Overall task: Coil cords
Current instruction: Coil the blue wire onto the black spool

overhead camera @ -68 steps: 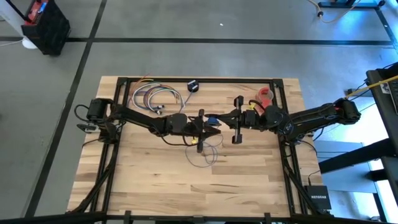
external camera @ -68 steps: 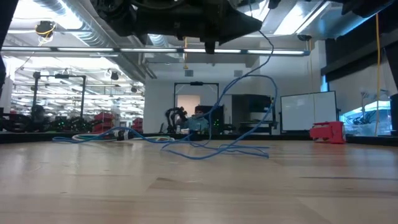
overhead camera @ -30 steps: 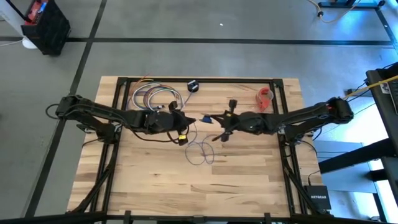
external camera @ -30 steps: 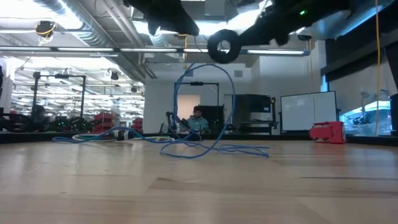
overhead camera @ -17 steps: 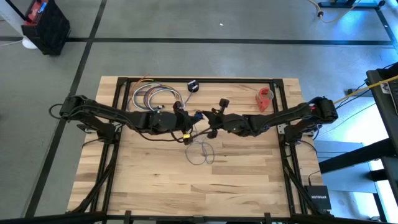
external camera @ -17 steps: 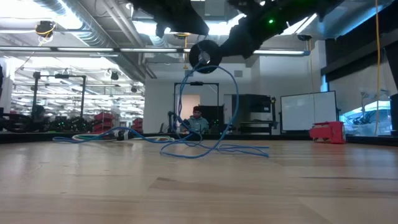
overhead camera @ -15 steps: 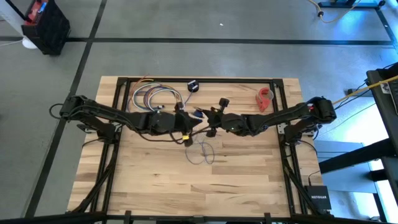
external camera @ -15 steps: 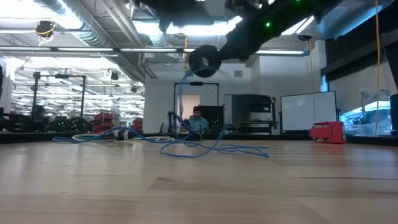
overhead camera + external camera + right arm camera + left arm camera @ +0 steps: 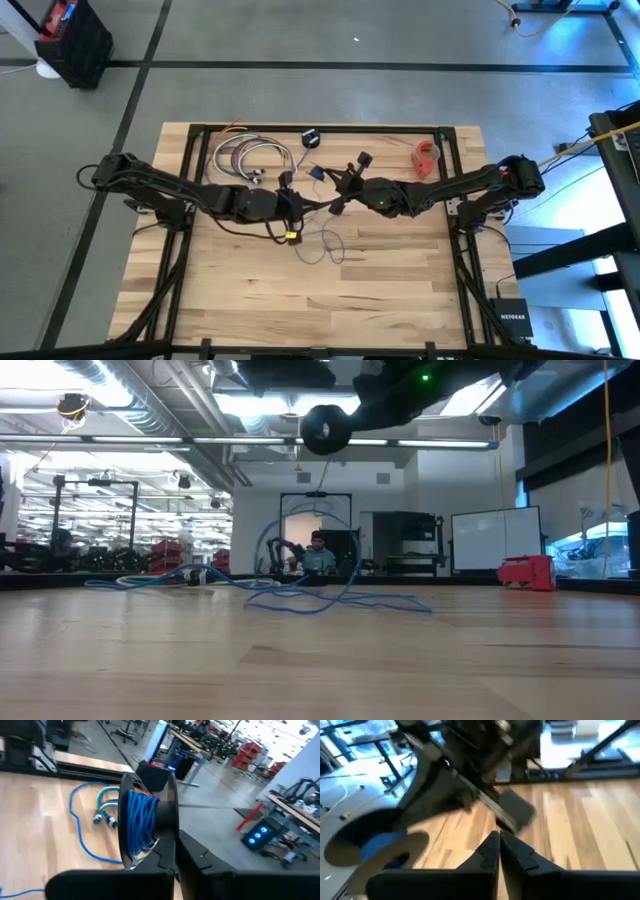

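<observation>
Wooden counter (image 9: pixel 400 290) with both arms meeting above its middle; the left tool (image 9: pixel 497 845) has its fingers pressed together, empty. The right tool (image 9: pixel 172 865) is clamped on a black spool (image 9: pixel 147 817) wound with blue cord. The cords (image 9: pixel 300 598) trail in loose loops over the counter's centre, their thin ends hard to trace.

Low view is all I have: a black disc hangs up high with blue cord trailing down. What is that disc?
Observer: A spool, with blue cord wound between two black flanges, right at the right gripper.
Operator: Where is the left gripper?
Observer: The left gripper is shut, facing the right arm over the table's middle.
Operator: Any loose cord?
Observer: Yes, loose loops lie on the table, just front of where the arms meet.
</observation>
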`<state>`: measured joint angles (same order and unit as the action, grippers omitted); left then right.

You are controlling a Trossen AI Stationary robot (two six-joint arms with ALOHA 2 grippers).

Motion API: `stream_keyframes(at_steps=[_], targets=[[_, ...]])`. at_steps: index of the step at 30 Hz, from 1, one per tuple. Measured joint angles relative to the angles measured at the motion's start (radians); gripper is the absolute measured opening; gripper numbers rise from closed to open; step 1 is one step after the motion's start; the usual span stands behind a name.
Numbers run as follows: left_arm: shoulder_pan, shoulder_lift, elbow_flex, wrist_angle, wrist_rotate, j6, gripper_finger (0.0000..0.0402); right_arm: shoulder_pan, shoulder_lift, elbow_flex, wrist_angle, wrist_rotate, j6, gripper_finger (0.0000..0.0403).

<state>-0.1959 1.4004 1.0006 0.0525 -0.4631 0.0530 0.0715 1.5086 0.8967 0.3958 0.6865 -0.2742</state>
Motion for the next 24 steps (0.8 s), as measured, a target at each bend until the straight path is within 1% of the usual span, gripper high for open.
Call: stream_keyframes(at_steps=[4, 8, 16, 17, 19, 21, 22, 24], targets=[[-0.016, -0.002, -0.002, -0.121, 0.000, 0.021, 0.0011, 0.000, -0.048, -0.001, -0.037, 0.003, 0.000, 0.0005], [0.004, 0.006, -0.003, -0.148, 0.000, -0.035, 0.0028, 0.000, -0.087, -0.001, -0.079, 0.002, 0.005, 0.0005], [0.110, 0.007, -0.087, -0.146, 0.005, -0.169, 0.0115, 0.001, -0.142, -0.034, -0.103, 0.003, 0.005, 0.0005], [0.123, 0.007, -0.095, -0.139, 0.030, -0.192, 0.0124, 0.000, -0.149, -0.040, -0.103, 0.003, 0.005, 0.0005], [0.143, 0.007, -0.103, -0.142, 0.130, -0.215, 0.0137, 0.000, -0.162, -0.051, -0.101, 0.012, 0.000, 0.0005], [0.149, 0.008, -0.103, -0.128, 0.228, -0.200, 0.0145, 0.000, -0.170, -0.059, -0.102, 0.023, -0.006, 0.0005], [0.146, 0.008, -0.103, -0.119, 0.251, -0.193, 0.0147, 0.000, -0.171, -0.061, -0.111, 0.026, -0.007, 0.0005], [0.123, 0.018, -0.103, -0.114, 0.257, -0.173, 0.0149, 0.000, -0.171, -0.061, -0.120, 0.027, -0.013, 0.0005]])
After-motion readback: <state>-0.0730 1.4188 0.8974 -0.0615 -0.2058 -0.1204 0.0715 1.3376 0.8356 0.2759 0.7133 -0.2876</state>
